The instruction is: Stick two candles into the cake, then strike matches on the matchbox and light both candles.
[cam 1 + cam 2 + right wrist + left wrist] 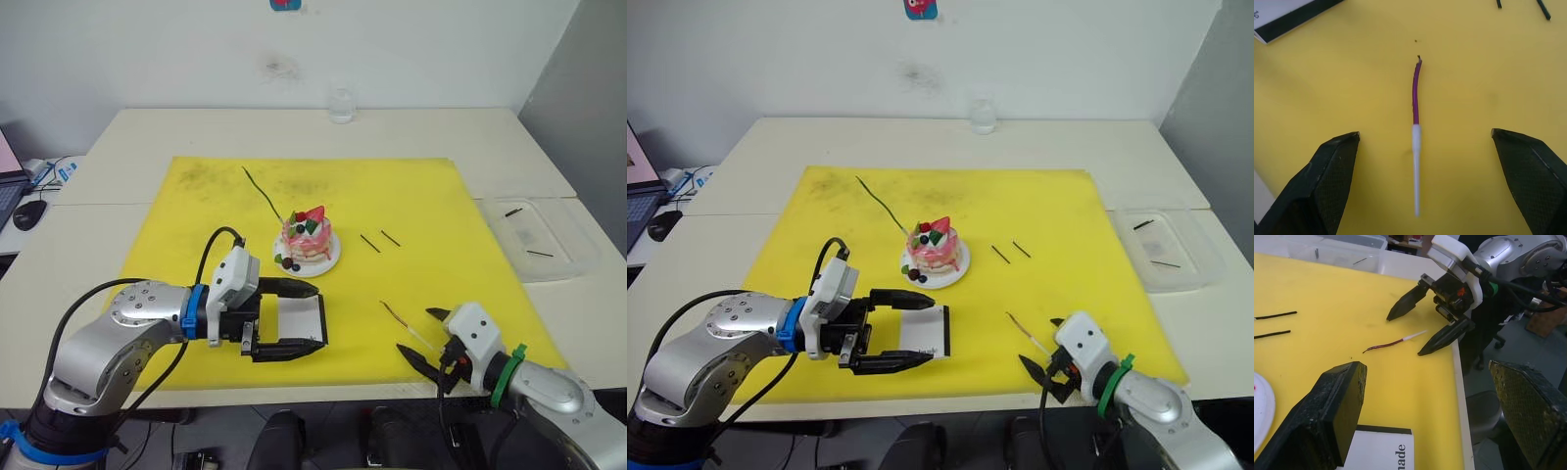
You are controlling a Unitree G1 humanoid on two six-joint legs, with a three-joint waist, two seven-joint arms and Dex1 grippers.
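The cake [308, 241] sits on its white plate [324, 262] mid-mat. The green candle [263, 194] slants up and back-left from the cake's top. The dark red candle [1415, 93] lies flat on the mat, its white end between the fingers of my open right gripper [416, 331], which rests at the mat's front right. Two matches [370, 243] lie right of the cake. The matchbox [300, 319] lies flat in front of the cake, and my left gripper [319, 317] hovers open above it.
The yellow mat [441, 211] covers most of the white table. A clear tray [568, 257] holding a few dark sticks stands at the right edge. A glass [340, 105] is at the back, and a mouse [29, 213] at the far left.
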